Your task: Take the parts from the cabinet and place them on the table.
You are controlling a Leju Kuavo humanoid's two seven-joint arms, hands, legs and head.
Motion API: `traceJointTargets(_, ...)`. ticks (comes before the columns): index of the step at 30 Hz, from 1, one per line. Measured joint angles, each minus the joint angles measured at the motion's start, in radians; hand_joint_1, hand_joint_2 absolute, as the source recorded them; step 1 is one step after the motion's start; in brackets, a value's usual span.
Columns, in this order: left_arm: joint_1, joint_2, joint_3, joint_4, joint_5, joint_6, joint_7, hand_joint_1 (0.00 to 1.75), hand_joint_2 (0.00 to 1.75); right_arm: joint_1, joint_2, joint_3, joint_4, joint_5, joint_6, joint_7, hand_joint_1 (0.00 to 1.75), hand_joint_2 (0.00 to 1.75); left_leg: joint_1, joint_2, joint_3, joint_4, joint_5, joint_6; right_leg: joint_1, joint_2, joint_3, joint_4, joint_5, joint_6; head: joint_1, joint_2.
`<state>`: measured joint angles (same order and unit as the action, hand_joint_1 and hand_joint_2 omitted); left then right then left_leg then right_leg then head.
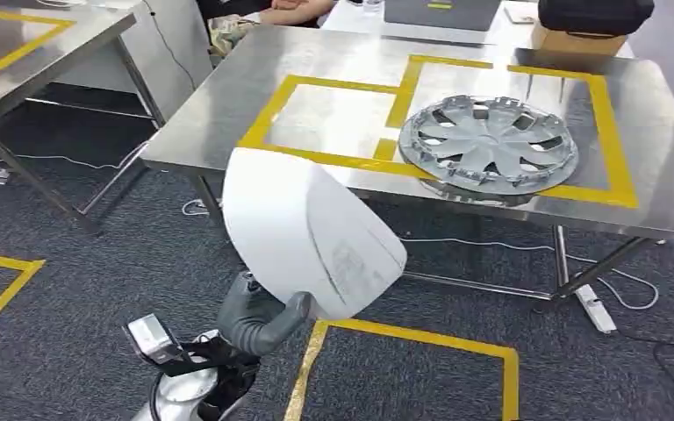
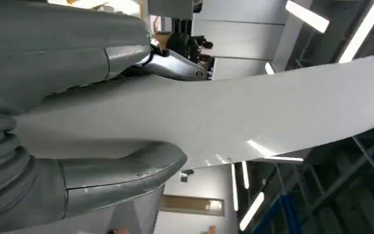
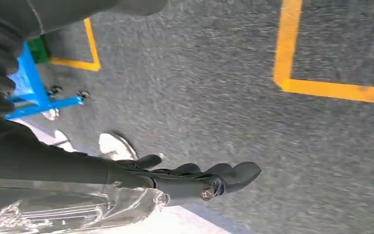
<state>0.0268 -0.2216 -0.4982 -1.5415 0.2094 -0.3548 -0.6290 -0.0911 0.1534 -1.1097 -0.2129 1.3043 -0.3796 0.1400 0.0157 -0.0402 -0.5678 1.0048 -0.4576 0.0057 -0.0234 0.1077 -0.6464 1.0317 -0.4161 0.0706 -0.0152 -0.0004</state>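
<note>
My left hand [image 1: 259, 317] grips the lower edge of a white curved panel [image 1: 311, 232], holding it up in front of the steel table [image 1: 228, 96]. In the left wrist view the thick thumb [image 2: 121, 178] and the fingers [image 2: 78, 48] clamp the panel [image 2: 253, 112] from both sides. A silver hubcap [image 1: 489, 143] lies in the right yellow-taped square on the table. The left taped square [image 1: 333, 118] is bare. My right hand [image 3: 199, 178] hangs over the grey carpet, with its dark fingers stretched out and nothing in them.
A second steel table [image 1: 17, 44] stands at the far left. A cardboard box [image 1: 575, 39] and a black case [image 1: 592, 13] sit behind the hubcap. A person [image 1: 294, 9] sits at the back. A power strip [image 1: 597, 307], cables and yellow floor tape [image 1: 421, 346] lie under the table.
</note>
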Motion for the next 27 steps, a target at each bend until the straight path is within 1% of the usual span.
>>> traceJointTargets(1,0.001,-0.003,0.000,0.000,0.000,-0.001,0.000,1.75,1.75,-0.002,0.001,0.000,0.000,-0.003,-0.008,-0.001,0.00,1.75,-0.001,0.012,0.000,0.000,-0.002,0.008,0.004,-0.054,-0.025,0.051,-0.036,0.002,0.009,0.000)
traceJointTargets(2,0.003,-0.003,0.000,0.000,0.000,-0.001,0.000,1.75,1.75,-0.006,0.001,-0.001,0.000,-0.005,-0.013,-0.003,0.00,1.75,-0.005,0.027,0.001,0.000,-0.003,0.010,0.004,-0.083,-0.063,0.134,-0.079,0.006,0.011,0.000)
traceJointTargets(3,0.005,-0.002,0.002,0.000,0.000,-0.001,0.000,1.75,1.75,-0.008,0.001,-0.002,0.000,-0.006,-0.017,-0.003,0.00,1.75,-0.008,0.042,0.000,0.000,-0.004,0.012,0.003,-0.096,-0.103,0.219,-0.115,0.008,0.009,0.000)
traceJointTargets(4,0.006,-0.002,0.003,0.000,0.000,-0.001,0.000,1.75,1.75,-0.008,0.001,-0.002,0.000,-0.006,-0.019,-0.003,0.00,1.75,-0.009,0.056,0.001,0.000,-0.004,0.012,0.003,-0.100,-0.132,0.285,-0.137,0.009,0.010,0.000)
traceJointTargets(5,0.007,-0.002,0.003,0.000,0.000,-0.002,0.000,1.75,1.75,-0.007,0.001,-0.003,0.000,-0.006,-0.021,-0.003,0.00,1.75,-0.009,0.069,0.001,0.000,-0.005,0.012,0.004,-0.101,-0.141,0.308,-0.137,0.010,0.010,0.000)
traceJointTargets(6,0.007,-0.002,0.003,0.000,0.000,-0.002,0.000,1.75,1.75,-0.006,0.001,-0.004,0.000,-0.007,-0.022,-0.003,0.00,1.75,-0.009,0.080,0.003,0.001,-0.007,0.012,0.004,-0.102,-0.124,0.281,-0.114,0.010,0.010,0.000)
traceJointTargets(7,0.007,-0.002,0.003,0.000,0.000,-0.002,0.000,1.75,1.75,-0.004,0.001,-0.005,0.000,-0.008,-0.022,-0.003,0.00,1.75,-0.009,0.091,0.006,0.001,-0.009,0.010,0.003,-0.107,-0.084,0.210,-0.076,0.009,0.010,0.000)
traceJointTargets(8,0.007,-0.002,0.003,0.000,0.000,-0.003,0.000,1.75,1.75,-0.004,0.000,-0.005,0.000,-0.008,-0.022,-0.003,0.00,1.75,-0.008,0.101,0.010,0.001,-0.012,0.006,0.003,-0.125,-0.028,0.111,-0.034,0.008,0.010,0.000)
traceJointTargets(9,0.007,-0.002,0.003,0.000,0.000,-0.003,0.000,1.75,1.75,-0.006,0.000,-0.005,0.000,-0.008,-0.022,-0.003,0.00,1.75,-0.010,0.111,0.016,0.002,-0.016,0.000,0.004,-0.163,0.025,0.022,-0.006,0.008,0.010,0.000)
traceJointTargets(10,0.006,-0.002,0.003,0.000,0.000,-0.003,0.000,1.75,1.75,-0.010,0.001,-0.006,0.000,-0.008,-0.022,-0.003,0.00,1.75,-0.020,0.117,0.017,0.003,-0.021,-0.007,0.013,-0.182,0.039,0.005,-0.019,0.002,0.012,0.000)
traceJointTargets(11,0.006,-0.002,0.004,0.000,0.000,-0.003,0.000,1.75,1.75,-0.012,0.001,-0.006,0.000,-0.008,-0.022,-0.003,0.00,1.75,-0.021,0.122,0.018,0.004,-0.021,-0.010,0.009,-0.164,0.034,0.001,-0.012,-0.009,0.006,0.000)
traceJointTargets(12,0.006,-0.003,0.003,0.000,0.000,-0.004,0.000,1.75,1.75,-0.011,0.001,-0.006,0.000,-0.008,-0.022,-0.003,0.00,1.75,-0.022,0.129,0.020,0.001,-0.019,-0.014,0.011,-0.157,0.031,0.003,-0.012,-0.013,0.005,0.000)
traceJointTargets(13,0.006,-0.003,0.003,0.000,0.000,-0.005,0.000,1.75,1.75,-0.009,0.001,-0.006,0.000,-0.008,-0.024,-0.003,0.00,1.75,-0.019,0.138,0.022,-0.002,-0.017,-0.019,0.014,-0.146,0.026,0.003,-0.012,-0.020,0.006,0.000)
traceJointTargets(14,0.005,-0.003,0.003,0.000,0.000,-0.005,0.000,1.75,1.75,-0.009,0.001,-0.007,0.000,-0.008,-0.026,-0.002,0.00,1.75,-0.018,0.149,0.023,-0.004,-0.021,-0.025,0.013,-0.134,0.025,0.000,-0.009,-0.027,0.006,0.000)
traceJointTargets(15,0.004,-0.004,0.003,0.000,0.000,-0.005,0.000,1.75,1.75,-0.009,0.001,-0.007,0.000,-0.008,-0.027,0.000,0.00,1.75,-0.014,0.128,0.023,0.003,-0.031,-0.034,0.007,-0.124,0.026,-0.003,-0.005,-0.033,0.005,0.000)
traceJointTargets(16,0.004,-0.005,0.003,0.000,0.000,-0.006,0.000,1.75,1.75,-0.009,0.000,-0.008,0.000,-0.008,-0.032,0.005,0.00,1.75,-0.013,0.091,0.008,0.037,-0.059,-0.037,0.005,-0.114,0.026,-0.003,-0.004,-0.038,0.002,0.000)
traceJointTargets(17,0.004,-0.005,0.003,0.000,0.000,-0.007,0.000,1.75,1.75,-0.011,0.000,-0.008,0.000,-0.008,-0.036,0.005,0.00,1.75,-0.013,0.066,-0.025,0.108,-0.100,-0.039,0.005,-0.105,0.023,-0.003,-0.003,-0.041,0.002,0.000)
traceJointTargets(18,0.006,-0.003,0.003,0.000,0.000,-0.007,0.000,1.75,1.75,-0.014,0.000,-0.008,0.000,-0.008,-0.040,0.005,0.00,1.75,-0.012,0.055,-0.064,0.189,-0.138,-0.040,0.005,-0.092,0.021,-0.003,-0.002,-0.044,0.000,0.000)
traceJointTargets(19,0.007,-0.001,0.004,0.000,0.000,-0.007,0.000,1.75,1.75,-0.013,0.000,-0.009,0.000,-0.008,-0.043,0.005,0.00,1.75,-0.013,0.049,-0.107,0.270,-0.168,-0.040,0.005,-0.078,0.018,-0.003,-0.001,-0.045,0.001,0.000)
traceJointTargets(20,0.008,0.001,0.004,0.000,0.000,-0.007,0.000,1.75,1.75,-0.012,0.000,-0.009,0.000,-0.008,-0.049,0.005,0.00,1.75,-0.013,0.047,-0.129,0.308,-0.170,-0.039,0.005,-0.065,0.017,-0.003,0.000,-0.044,0.001,0.000)
traceJointTargets(21,0.008,0.002,0.004,0.000,0.001,-0.006,0.001,1.75,1.75,-0.010,0.000,-0.010,0.000,-0.007,-0.056,0.006,0.00,1.75,-0.013,0.047,-0.127,0.296,-0.147,-0.037,0.005,-0.053,0.017,-0.003,0.001,-0.043,0.000,0.000)
traceJointTargets(22,0.008,0.003,0.005,0.000,0.001,-0.006,0.001,1.75,1.75,-0.008,0.000,-0.010,0.000,-0.003,-0.063,0.006,0.00,1.75,-0.012,0.046,-0.107,0.251,-0.107,-0.035,0.004,-0.046,0.017,-0.003,0.002,-0.042,0.001,0.000)
traceJointTargets(23,0.007,0.002,0.006,0.000,0.003,-0.006,0.002,1.75,1.75,-0.008,0.000,-0.010,0.000,0.003,-0.069,0.006,0.00,1.75,-0.012,0.045,-0.070,0.171,-0.056,-0.032,0.003,-0.037,0.018,-0.003,0.003,-0.040,0.000,0.000)
traceJointTargets(24,0.007,0.002,0.006,0.000,0.004,-0.003,0.003,1.75,1.75,-0.008,0.000,-0.010,0.000,0.013,-0.072,0.006,0.00,1.75,-0.011,0.040,-0.025,0.081,-0.013,-0.031,0.002,-0.027,0.020,-0.003,0.005,-0.036,-0.001,0.000)
traceJointTargets(25,0.005,0.002,0.006,0.000,0.004,0.001,0.004,1.75,1.75,-0.009,0.000,-0.010,0.000,0.017,-0.072,0.006,0.00,1.75,-0.009,0.025,-0.002,0.023,-0.009,-0.031,0.006,-0.022,0.018,0.000,0.005,-0.030,-0.002,0.000)
traceJointTargets(26,0.002,0.000,0.006,0.000,-0.002,0.009,0.005,1.75,1.75,-0.009,0.000,-0.010,0.000,0.019,-0.071,0.006,0.00,1.75,-0.008,0.022,0.003,0.007,-0.015,-0.026,0.008,-0.019,0.011,0.004,0.005,-0.024,-0.003,0.000)
traceJointTargets(27,0.002,0.000,0.007,0.000,-0.010,0.014,0.005,1.75,1.75,-0.007,0.000,-0.010,0.000,0.022,-0.071,0.006,0.00,1.75,-0.011,0.021,-0.002,0.009,-0.012,-0.021,0.007,-0.020,0.009,-0.003,0.009,-0.018,-0.001,0.000)
